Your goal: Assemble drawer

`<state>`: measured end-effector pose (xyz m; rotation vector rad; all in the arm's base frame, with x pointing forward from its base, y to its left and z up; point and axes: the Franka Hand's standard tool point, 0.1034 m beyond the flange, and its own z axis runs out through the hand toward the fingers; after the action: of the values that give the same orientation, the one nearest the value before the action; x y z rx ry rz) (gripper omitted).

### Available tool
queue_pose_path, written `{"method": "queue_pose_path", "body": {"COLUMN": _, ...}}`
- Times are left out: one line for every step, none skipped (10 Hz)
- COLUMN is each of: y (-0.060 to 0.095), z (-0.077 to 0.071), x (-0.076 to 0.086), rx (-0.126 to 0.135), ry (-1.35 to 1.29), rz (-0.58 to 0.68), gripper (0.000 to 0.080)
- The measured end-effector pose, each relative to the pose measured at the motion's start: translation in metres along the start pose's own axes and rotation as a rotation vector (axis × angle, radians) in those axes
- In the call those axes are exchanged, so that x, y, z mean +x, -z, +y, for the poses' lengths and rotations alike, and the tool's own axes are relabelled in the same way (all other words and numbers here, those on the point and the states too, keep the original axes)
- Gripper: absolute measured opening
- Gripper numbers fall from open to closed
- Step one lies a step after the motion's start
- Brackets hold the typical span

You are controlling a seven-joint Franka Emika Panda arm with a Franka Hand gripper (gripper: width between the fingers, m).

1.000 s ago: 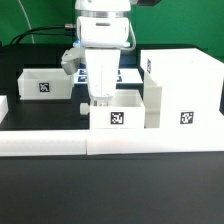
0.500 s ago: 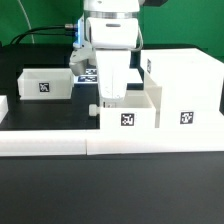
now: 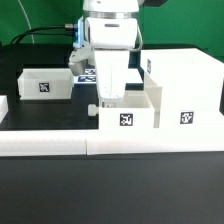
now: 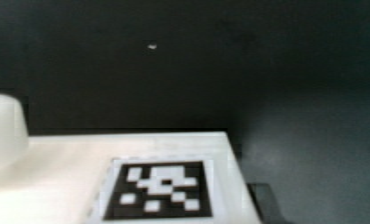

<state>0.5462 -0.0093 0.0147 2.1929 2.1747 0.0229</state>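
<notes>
Beside the housing (image 3: 185,85), the claw (image 3: 106,98) is clamped on the tagged tray (image 3: 128,120) by its wall.

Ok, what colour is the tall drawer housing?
White plastic housing, with a black-and-white square tag on its front; exterior view shows it best.

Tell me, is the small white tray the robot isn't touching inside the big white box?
Out. The small white plastic tray sits alone on the black table, well apart from the tall white plastic housing.
</notes>
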Motion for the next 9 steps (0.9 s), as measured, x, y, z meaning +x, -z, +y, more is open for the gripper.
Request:
{"method": "queue_pose_path", "body": {"y": -0.0003, "z": -0.0004, "x": 0.0047, "rx": 0.0, "ry": 0.017, "rz": -0.004, "gripper": 0.0042}}
{"method": "queue_pose_path", "body": {"y": -0.0009, "z": -0.0008, "x": 0.0048, "rx": 0.001, "ry": 0.011, "rz": -0.008, "gripper": 0.0042}}
{"method": "queue_pose_path", "body": {"y": -0.0009, "z": -0.0009, "x": 0.0042, "rx": 0.003, "ry": 0.01, "rz": -0.008, "gripper": 0.0042}}
{"method": "queue_pose_path", "body": {"y": -0.0009, "z": -0.0011, "x": 0.0038, "rx": 0.007, "ry": 0.009, "rz": -0.009, "gripper": 0.0042}}
{"method": "queue_pose_path", "body": {"y": -0.001, "z": -0.0013, "x": 0.0035, "rx": 0.007, "ry": 0.008, "rz": -0.009, "gripper": 0.0042}}
{"method": "queue_pose_path", "body": {"y": -0.0011, "z": -0.0014, "x": 0.0031, "rx": 0.007, "ry": 0.008, "rz": -0.009, "gripper": 0.0042}}
{"method": "queue_pose_path", "body": {"y": -0.0011, "z": -0.0014, "x": 0.0028, "rx": 0.007, "ry": 0.007, "rz": -0.009, "gripper": 0.0042}}
{"method": "queue_pose_path", "body": {"y": -0.0012, "z": -0.0015, "x": 0.0036, "rx": 0.008, "ry": 0.007, "rz": -0.009, "gripper": 0.0042}}
{"method": "queue_pose_path", "body": {"y": -0.0015, "z": -0.0027, "x": 0.0069, "rx": 0.014, "ry": -0.006, "rz": -0.008, "gripper": 0.0042}}
